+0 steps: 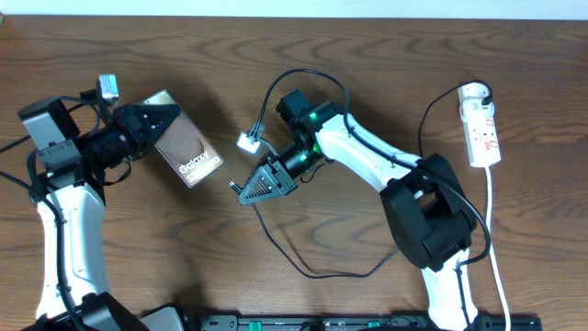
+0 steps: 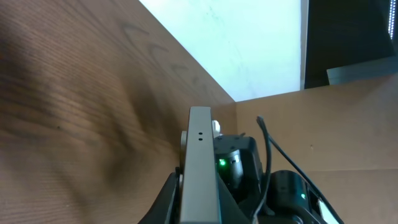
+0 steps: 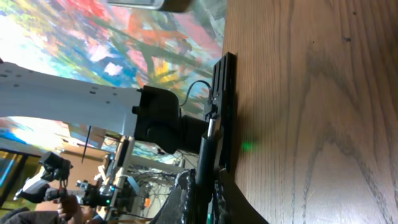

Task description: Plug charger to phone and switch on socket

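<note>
The phone [image 1: 188, 154], a brown-bronze slab with white "Galaxy" lettering, is held off the table at its upper-left end by my left gripper [image 1: 163, 127], which is shut on it. In the left wrist view the phone [image 2: 199, 143] stands edge-on between the left gripper's [image 2: 198, 194] fingers. My right gripper [image 1: 246, 191] points left at the phone's free end and is shut on the charger [image 3: 206, 155] plug. Its silver tip is a short way off the phone's [image 3: 225, 87] edge; it is not inserted. The charger's cable [image 1: 312, 272] loops over the table. The white socket [image 1: 482, 129] lies at the far right.
A small white wrist camera on a thin black wire sits just above the right gripper. The socket's white cord [image 1: 496, 239] runs down the right side of the wooden table [image 1: 367, 37]. The right arm's black base [image 1: 427, 221] stands at the lower right.
</note>
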Controlling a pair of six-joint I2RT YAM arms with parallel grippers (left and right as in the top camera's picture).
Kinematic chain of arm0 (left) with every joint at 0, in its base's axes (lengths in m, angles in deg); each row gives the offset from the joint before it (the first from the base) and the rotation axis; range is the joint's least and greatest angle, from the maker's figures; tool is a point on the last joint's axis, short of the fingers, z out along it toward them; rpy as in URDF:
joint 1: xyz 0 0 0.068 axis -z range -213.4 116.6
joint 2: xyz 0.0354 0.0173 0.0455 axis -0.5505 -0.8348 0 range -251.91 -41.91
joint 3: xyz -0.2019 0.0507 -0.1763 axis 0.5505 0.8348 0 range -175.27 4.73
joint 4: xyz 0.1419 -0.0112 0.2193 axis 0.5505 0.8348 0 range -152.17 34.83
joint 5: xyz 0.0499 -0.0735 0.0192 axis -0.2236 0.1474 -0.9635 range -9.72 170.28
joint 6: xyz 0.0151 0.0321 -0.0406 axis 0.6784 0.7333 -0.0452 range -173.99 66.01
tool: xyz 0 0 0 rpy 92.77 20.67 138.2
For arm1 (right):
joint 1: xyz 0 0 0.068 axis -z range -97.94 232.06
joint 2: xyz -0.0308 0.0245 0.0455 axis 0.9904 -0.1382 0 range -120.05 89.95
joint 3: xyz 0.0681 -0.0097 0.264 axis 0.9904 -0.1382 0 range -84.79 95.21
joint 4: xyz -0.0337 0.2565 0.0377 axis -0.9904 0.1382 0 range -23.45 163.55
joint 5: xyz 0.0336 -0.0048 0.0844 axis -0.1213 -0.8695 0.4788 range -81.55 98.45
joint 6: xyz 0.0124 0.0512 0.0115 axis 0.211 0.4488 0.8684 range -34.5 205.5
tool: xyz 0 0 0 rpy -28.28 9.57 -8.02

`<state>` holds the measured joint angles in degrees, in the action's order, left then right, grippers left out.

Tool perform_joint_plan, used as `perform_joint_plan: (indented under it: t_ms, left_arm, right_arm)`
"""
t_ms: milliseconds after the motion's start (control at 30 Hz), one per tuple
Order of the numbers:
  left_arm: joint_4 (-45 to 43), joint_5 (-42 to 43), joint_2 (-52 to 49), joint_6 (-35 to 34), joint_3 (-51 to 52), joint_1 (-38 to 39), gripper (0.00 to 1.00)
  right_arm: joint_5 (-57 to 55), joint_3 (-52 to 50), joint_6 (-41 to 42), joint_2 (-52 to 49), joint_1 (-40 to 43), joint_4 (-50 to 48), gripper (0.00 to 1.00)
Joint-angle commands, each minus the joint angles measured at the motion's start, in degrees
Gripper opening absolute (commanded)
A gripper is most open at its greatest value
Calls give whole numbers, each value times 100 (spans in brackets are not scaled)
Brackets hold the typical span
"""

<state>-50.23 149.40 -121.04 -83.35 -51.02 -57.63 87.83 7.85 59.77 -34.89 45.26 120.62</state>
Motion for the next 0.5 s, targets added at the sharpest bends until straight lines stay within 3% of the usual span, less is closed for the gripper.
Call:
perform_joint_plan:
  t_ms: [0, 167, 467]
  left_arm:
    - [-24, 247, 13, 131, 13, -24, 7]
    - [-24, 247, 13, 223, 13, -24, 8]
    - [-28, 238, 13, 669, 13, -24, 7]
  right_arm:
    - [387, 61, 59, -455, 50, -103, 8]
    - [1016, 61, 87, -1250, 44, -354, 9]
    - [1016, 70, -114, -1191, -37, -507, 10]
